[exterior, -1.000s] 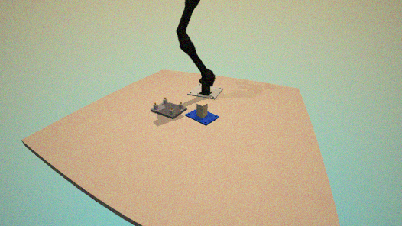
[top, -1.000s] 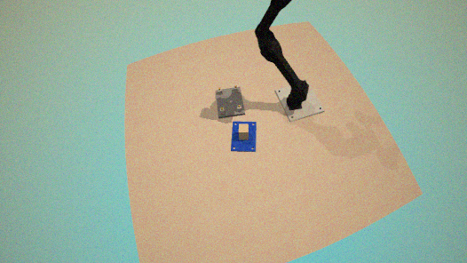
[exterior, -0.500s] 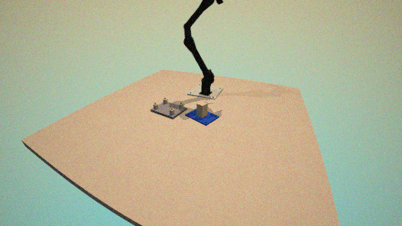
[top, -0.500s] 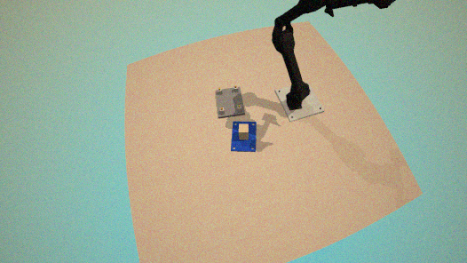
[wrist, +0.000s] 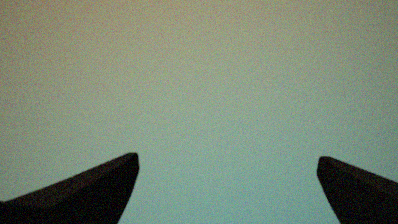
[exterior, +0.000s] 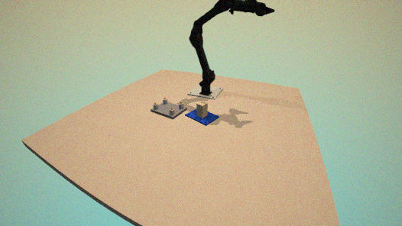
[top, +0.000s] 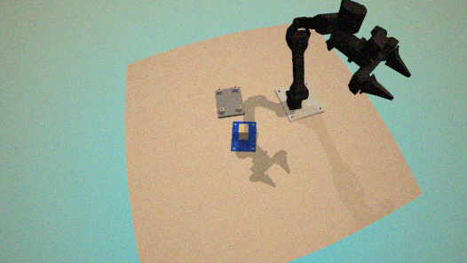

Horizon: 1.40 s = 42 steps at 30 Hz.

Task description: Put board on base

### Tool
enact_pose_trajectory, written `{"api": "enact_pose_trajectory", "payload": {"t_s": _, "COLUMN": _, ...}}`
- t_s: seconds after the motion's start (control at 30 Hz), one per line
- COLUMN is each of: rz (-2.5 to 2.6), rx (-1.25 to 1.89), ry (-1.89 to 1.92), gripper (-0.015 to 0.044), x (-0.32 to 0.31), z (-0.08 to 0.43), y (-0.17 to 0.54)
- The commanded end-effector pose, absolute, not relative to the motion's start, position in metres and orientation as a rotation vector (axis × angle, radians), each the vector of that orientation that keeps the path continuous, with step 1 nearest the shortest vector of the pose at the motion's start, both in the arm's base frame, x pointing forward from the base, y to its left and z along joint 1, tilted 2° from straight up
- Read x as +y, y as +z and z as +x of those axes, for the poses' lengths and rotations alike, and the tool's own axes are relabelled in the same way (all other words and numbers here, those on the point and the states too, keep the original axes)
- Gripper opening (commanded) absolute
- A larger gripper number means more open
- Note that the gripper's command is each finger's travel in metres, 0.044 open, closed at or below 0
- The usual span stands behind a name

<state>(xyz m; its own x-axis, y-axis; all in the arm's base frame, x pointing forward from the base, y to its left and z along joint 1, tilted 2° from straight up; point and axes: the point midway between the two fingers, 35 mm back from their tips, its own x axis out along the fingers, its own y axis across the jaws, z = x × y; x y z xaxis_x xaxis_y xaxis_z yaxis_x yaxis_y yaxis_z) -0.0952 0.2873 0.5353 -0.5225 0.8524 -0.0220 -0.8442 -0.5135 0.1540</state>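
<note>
Left to right, you are seeing a grey rectangular base (top: 230,99) (exterior: 169,109) first, lying on the tan table (top: 186,191) (exterior: 191,172). Four short grey posts (top: 222,111) (exterior: 172,112) are standing near its corners, each carrying a small gold pin (top: 219,90) (exterior: 165,98).

Next, you are looking at the flat blue board (top: 244,147) (exterior: 206,121), pierced near its corners and lying flat on the table, just beside the base but apart from it. Its square-sided tan handle (top: 243,131) (exterior: 202,110) is pointing up. None of the pins is passing through the board.

Farther right in the top view, a pale, flat mounting plate (top: 317,108) (exterior: 218,92) is supporting your black jointed arm (top: 298,62) (exterior: 202,57). The arm is rising high and reaching rightward, well away from both pieces. At its end, your black two-fingered gripper (top: 400,88) (exterior: 272,11) (wrist: 226,163) is hanging wide open, gripping nothing, and appearing past the table's right edge from above. Its dark shadow (top: 265,166) (exterior: 237,117) is falling on the table beside the board.
</note>
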Motion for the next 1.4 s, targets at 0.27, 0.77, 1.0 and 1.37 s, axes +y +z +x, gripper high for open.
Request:
{"api": "enact_pose_trajectory", "payload": {"t_s": 0.27, "rz": -0.016, "rx": 0.705, "ry": 1.451, "gripper": 0.044, "x": 0.344, "z": 0.058, "y": 0.409}}
{"api": "enact_pose_trajectory", "payload": {"t_s": 0.77, "rz": 0.068, "rx": 1.24, "ry": 0.499, "gripper": 0.044, "x": 0.244, "z": 0.223, "y": 0.253}}
{"api": "enact_pose_trajectory", "payload": {"t_s": 1.0, "rz": 0.143, "rx": 1.446, "ry": 0.036, "gripper": 0.044, "x": 0.152, "z": 0.259, "y": 0.198}}
{"api": "enact_pose_trajectory", "payload": {"t_s": 1.37, "rz": 0.173, "rx": 1.514, "ry": -0.118, "gripper": 0.044, "x": 0.124, "z": 0.26, "y": 0.165}}
